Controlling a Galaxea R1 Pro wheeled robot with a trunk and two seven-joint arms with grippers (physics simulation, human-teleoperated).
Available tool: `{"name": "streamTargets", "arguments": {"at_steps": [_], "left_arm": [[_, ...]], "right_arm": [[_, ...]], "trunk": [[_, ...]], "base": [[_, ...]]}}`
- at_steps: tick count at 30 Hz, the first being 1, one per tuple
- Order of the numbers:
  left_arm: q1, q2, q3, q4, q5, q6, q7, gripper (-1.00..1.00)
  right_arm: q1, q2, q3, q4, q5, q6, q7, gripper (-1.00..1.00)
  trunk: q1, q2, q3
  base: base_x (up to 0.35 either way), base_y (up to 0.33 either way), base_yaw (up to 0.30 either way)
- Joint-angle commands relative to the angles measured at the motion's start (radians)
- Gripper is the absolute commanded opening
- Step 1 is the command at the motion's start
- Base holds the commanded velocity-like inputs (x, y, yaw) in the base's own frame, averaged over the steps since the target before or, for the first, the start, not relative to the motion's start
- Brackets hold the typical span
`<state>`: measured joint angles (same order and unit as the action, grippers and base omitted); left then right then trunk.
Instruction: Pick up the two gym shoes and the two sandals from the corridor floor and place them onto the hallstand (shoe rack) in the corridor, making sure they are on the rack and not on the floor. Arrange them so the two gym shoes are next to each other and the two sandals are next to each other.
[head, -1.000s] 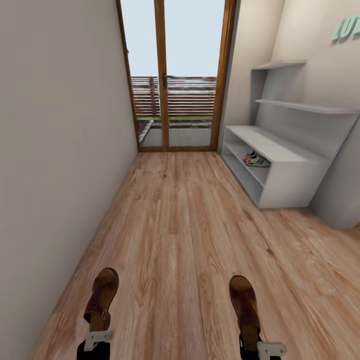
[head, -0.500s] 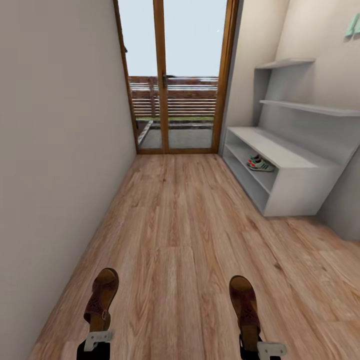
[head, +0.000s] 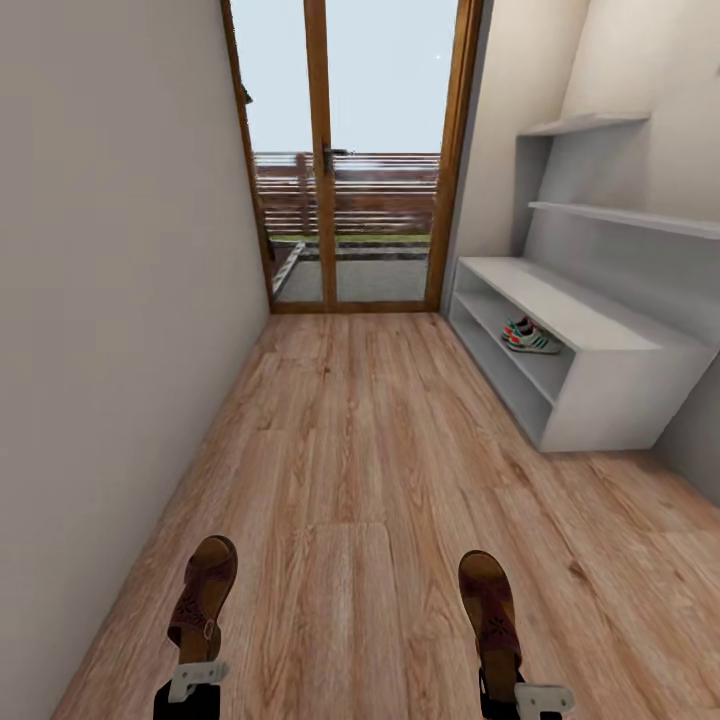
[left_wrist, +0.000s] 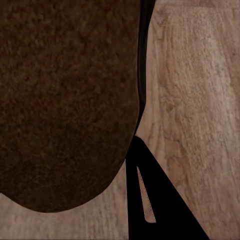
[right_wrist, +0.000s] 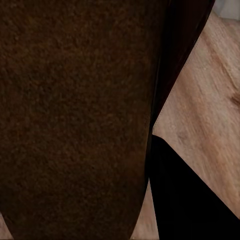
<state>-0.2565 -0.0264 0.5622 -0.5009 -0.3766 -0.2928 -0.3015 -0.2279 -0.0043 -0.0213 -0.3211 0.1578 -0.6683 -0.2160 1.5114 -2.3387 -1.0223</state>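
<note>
I hold one brown sandal in each gripper, toes pointing ahead, above the corridor floor (head: 370, 440). My left gripper (head: 194, 680) is shut on the heel of the left sandal (head: 204, 590). My right gripper (head: 514, 692) is shut on the heel of the right sandal (head: 490, 605). The wrist views look at the dark soles (left_wrist: 65, 100) (right_wrist: 75, 115), each with a black finger (left_wrist: 157, 205) (right_wrist: 185, 200) beside it. The two gym shoes (head: 528, 338) lie side by side on the upper tier of the grey hallstand (head: 610, 335), ahead on the right.
A plain wall (head: 110, 300) runs close along the left. A wood-framed glass door (head: 345, 160) closes the corridor's far end, with a fence and paving outside. Two grey wall shelves (head: 620, 215) hang above the hallstand's flat top.
The whole picture has shifted, so the camera has moved: door and hallstand look nearer, and the hallstand sits further right. Both sandals stay in the grippers, unchanged in the view.
</note>
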Motion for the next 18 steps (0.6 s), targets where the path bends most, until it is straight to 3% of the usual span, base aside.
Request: {"name": "streamTargets", "arguments": {"at_steps": [1, 18], "left_arm": [[-0.001, -0.001, 0.008, -0.001, -0.007, -0.003, -0.007, -1.0], [0.0, -0.001, 0.008, -0.001, -0.007, -0.003, -0.007, -1.0]], "right_arm": [[-0.001, 0.0, -0.002, 0.001, 0.008, -0.002, -0.006, -1.0], [-0.001, 0.0, -0.002, 0.001, 0.008, -0.002, -0.006, -1.0]], "trunk": [[0.0, 0.0, -0.001], [0.0, 0.0, -0.001]], "base": [[0.339, 0.0, 0.0], [0.339, 0.0, 0.0]]}}
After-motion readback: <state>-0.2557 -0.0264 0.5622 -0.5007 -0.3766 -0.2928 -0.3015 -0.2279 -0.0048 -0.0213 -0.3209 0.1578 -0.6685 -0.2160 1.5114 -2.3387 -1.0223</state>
